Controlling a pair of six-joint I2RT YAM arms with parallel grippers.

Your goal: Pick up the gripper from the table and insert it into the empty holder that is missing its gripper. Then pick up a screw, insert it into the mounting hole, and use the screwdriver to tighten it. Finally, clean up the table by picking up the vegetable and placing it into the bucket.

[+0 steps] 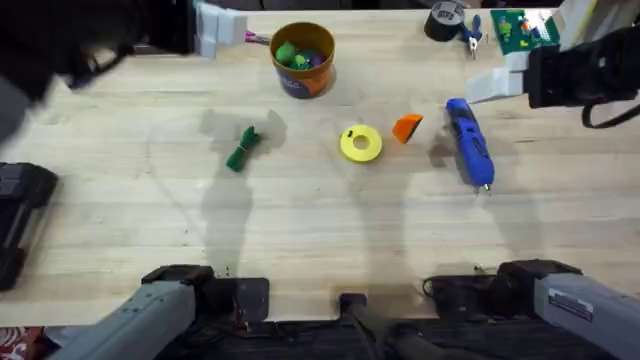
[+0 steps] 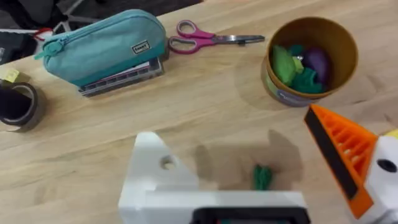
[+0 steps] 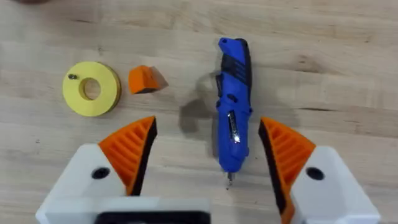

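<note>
The loose orange gripper point(image 1: 407, 127) point(image 3: 144, 79) lies on the table between a yellow ring point(image 1: 361, 143) and the blue screwdriver point(image 1: 469, 142) point(image 3: 233, 106). A small screw point(image 3: 73, 77) rests on the ring. The green vegetable point(image 1: 243, 148) point(image 2: 262, 177) lies left of the ring. The orange-brown bucket point(image 1: 302, 58) point(image 2: 311, 59) holds several toy pieces. My left gripper point(image 2: 230, 130) hangs open above the vegetable, one side the bare white holder point(image 2: 155, 174), the other bearing an orange finger point(image 2: 345, 155). My right gripper point(image 3: 207, 127) point(image 1: 497, 86) is open above the screwdriver, holding nothing.
A teal pencil case point(image 2: 102, 46), pink-handled scissors point(image 2: 208, 40) and a tape roll point(image 2: 17, 106) lie at the back left. A black tape roll point(image 1: 445, 20), blue-handled pliers point(image 1: 472, 35) and a green board point(image 1: 520, 30) sit at the back right. A black object point(image 1: 20, 215) lies at the left edge.
</note>
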